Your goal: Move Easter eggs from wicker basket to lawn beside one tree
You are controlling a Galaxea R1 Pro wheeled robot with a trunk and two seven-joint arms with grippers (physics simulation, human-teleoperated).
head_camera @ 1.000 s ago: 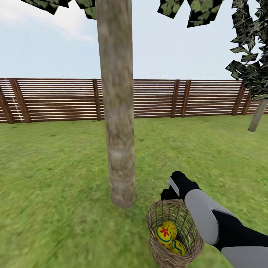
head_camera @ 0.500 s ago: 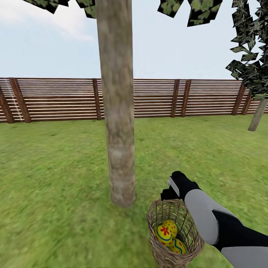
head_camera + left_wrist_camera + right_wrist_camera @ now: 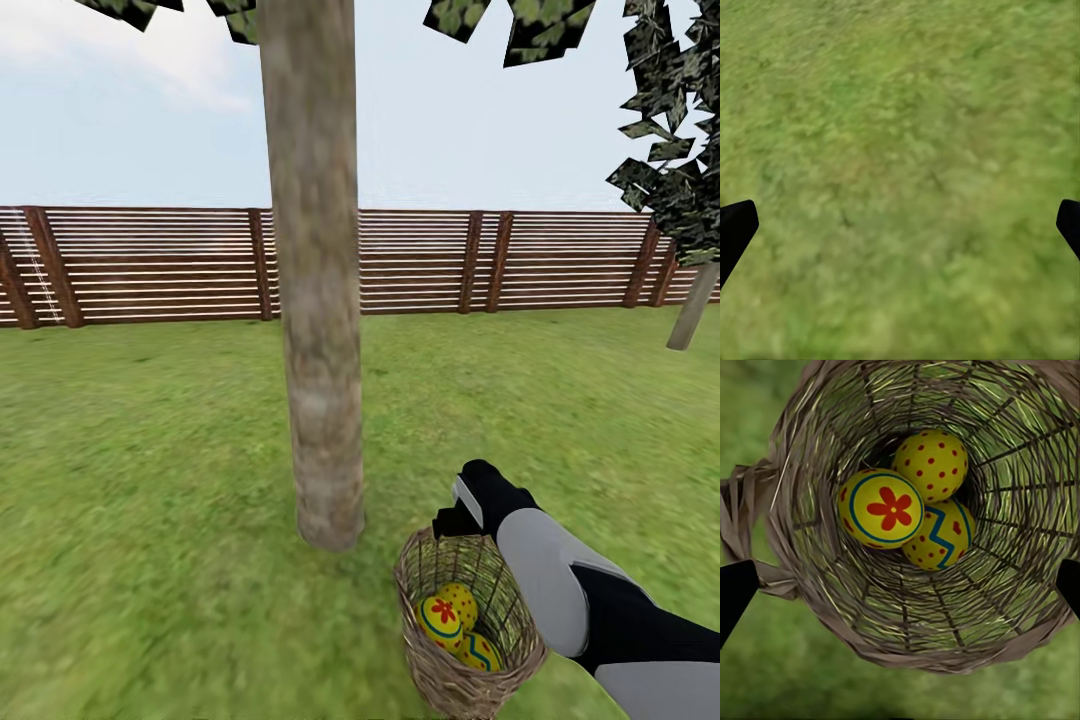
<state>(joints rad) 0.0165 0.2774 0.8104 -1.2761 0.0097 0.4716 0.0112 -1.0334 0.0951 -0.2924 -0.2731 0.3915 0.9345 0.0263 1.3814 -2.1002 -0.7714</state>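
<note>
The wicker basket (image 3: 425, 668) stands on the lawn (image 3: 150, 500) just right of the thick grey-brown tree (image 3: 320, 350). Three yellow Easter eggs lie inside it: one with a red flower (image 3: 881, 508), one with red dots (image 3: 931, 465), one with a blue zigzag (image 3: 937, 536). In the head view the eggs (image 3: 447, 615) show through the basket's mouth. My right gripper (image 3: 462, 512) hovers over the basket's far rim, and in the right wrist view this gripper (image 3: 901, 583) is open, fingertips wide apart above the basket (image 3: 907, 622). My left gripper (image 3: 900, 225) is open over bare grass (image 3: 900, 135).
A brown slatted fence (image 3: 150, 265) rings the garden at the back. A thin leaning trunk (image 3: 692, 310) with dark low foliage stands at the far right. Open grass stretches left of the thick tree and beyond it.
The whole head view has shifted up a few pixels, so the camera moved slightly. The basket and eggs keep their places relative to one another.
</note>
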